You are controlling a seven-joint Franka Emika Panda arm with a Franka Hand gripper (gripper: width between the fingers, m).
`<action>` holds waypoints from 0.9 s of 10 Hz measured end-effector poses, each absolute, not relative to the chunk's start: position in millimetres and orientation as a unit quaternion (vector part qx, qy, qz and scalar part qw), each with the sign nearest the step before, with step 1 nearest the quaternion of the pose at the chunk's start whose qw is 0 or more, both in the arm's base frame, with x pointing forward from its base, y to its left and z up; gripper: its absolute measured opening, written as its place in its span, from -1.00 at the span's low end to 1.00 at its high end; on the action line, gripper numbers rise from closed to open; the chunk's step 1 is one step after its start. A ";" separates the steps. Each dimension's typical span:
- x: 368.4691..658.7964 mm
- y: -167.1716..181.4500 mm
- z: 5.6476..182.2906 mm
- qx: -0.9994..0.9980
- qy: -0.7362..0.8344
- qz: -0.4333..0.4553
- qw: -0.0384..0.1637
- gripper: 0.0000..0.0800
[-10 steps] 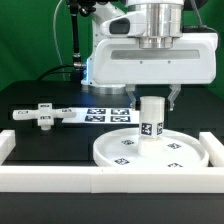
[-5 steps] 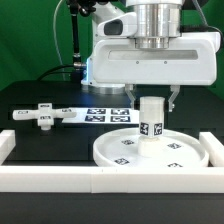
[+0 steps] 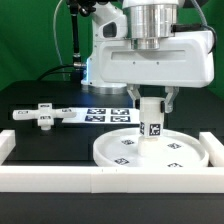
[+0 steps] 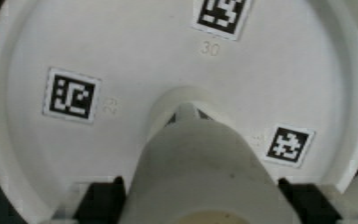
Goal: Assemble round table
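Observation:
The round disc [image 3: 182, 153] lies rim up near the front of the black table, tags showing on its inner face. The short cylindrical leg [image 3: 151, 124] stands upright at its centre. My gripper [image 3: 152, 98] hangs straight above, shut on the leg's upper end with one finger on each side. In the wrist view the leg [image 4: 202, 150] runs up between the two dark fingers [image 4: 105, 196], with the disc [image 4: 123, 60] below it. The cross-shaped base [image 3: 42, 115] lies loose on the table at the exterior view's left.
The marker board [image 3: 100, 113] lies flat behind the disc. A long white border rail [image 3: 100, 181] runs along the front edge, with raised ends at both sides. A stand and cable rise behind the arm.
The hand has turned above the leg, and its fingers now look closer in at the leg's top. The leg has turned with the hand; disc and base have stayed in place.

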State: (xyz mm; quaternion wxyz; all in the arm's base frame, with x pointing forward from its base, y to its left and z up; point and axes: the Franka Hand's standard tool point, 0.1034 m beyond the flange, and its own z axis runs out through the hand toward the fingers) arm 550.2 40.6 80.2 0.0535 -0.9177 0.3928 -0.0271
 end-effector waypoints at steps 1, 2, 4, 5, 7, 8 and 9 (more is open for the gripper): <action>549.5 40.6 80.1 -0.899 0.432 -0.023 0.063 0.02; 549.2 42.0 80.0 -0.874 0.480 -0.017 0.069 0.02; 549.1 44.5 79.9 -0.836 0.543 -0.010 0.077 0.02; 549.0 46.7 80.0 -0.820 0.567 -0.008 0.077 0.02; 548.9 46.9 79.7 -0.786 0.612 -0.001 0.083 0.02; 548.8 47.1 79.7 -0.779 0.622 0.001 0.084 0.02; 548.8 47.0 79.3 -0.750 0.656 0.006 0.090 0.02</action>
